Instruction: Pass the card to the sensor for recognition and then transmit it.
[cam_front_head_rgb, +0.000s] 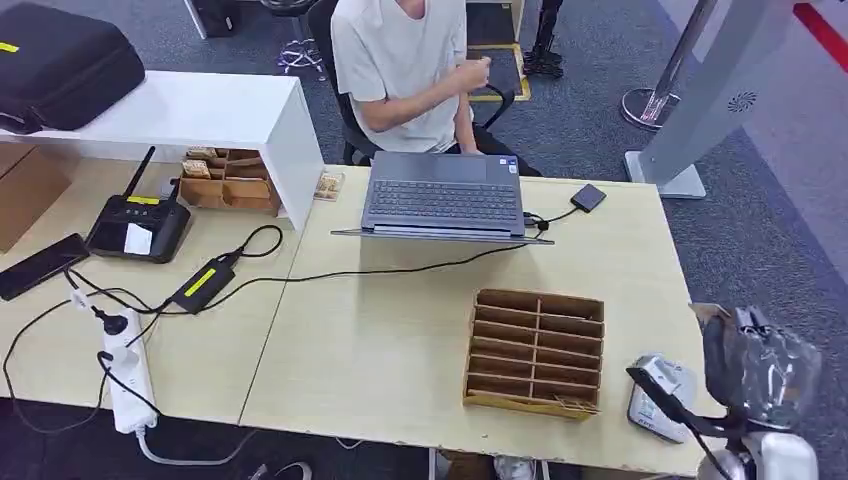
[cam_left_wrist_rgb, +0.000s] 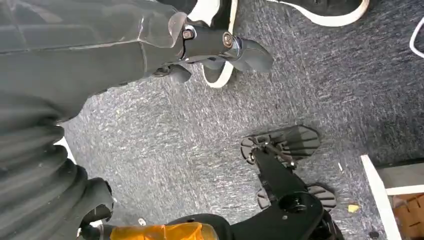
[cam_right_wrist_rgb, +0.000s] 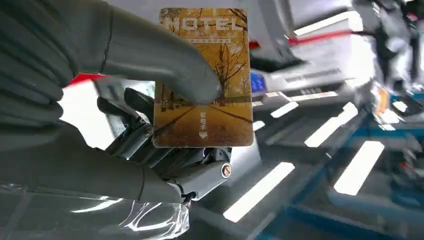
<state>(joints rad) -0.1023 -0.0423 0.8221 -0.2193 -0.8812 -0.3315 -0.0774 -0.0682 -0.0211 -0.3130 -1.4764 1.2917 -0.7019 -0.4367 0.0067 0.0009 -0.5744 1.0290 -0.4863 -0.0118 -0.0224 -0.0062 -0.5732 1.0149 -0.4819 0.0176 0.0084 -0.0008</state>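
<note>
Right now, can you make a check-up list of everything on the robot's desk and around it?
Surface: pale wooden table, bare in the middle.
Job's things: hotel card held in the right hand, thumb pressed on its face; white sensor at the table's near right edge.
Clutter: wooden slot organizer, laptop, black radio unit, phone.
Hands: left hand hangs over the floor, holding nothing.
Cables: power strip, black leads crossing the table.
Surroundings: seated person, grey carpet.

Head view: bright, even overhead light, soft shadows. Right wrist view: background motion-blurred, ceiling strips glaring at 4 o'clock.
</note>
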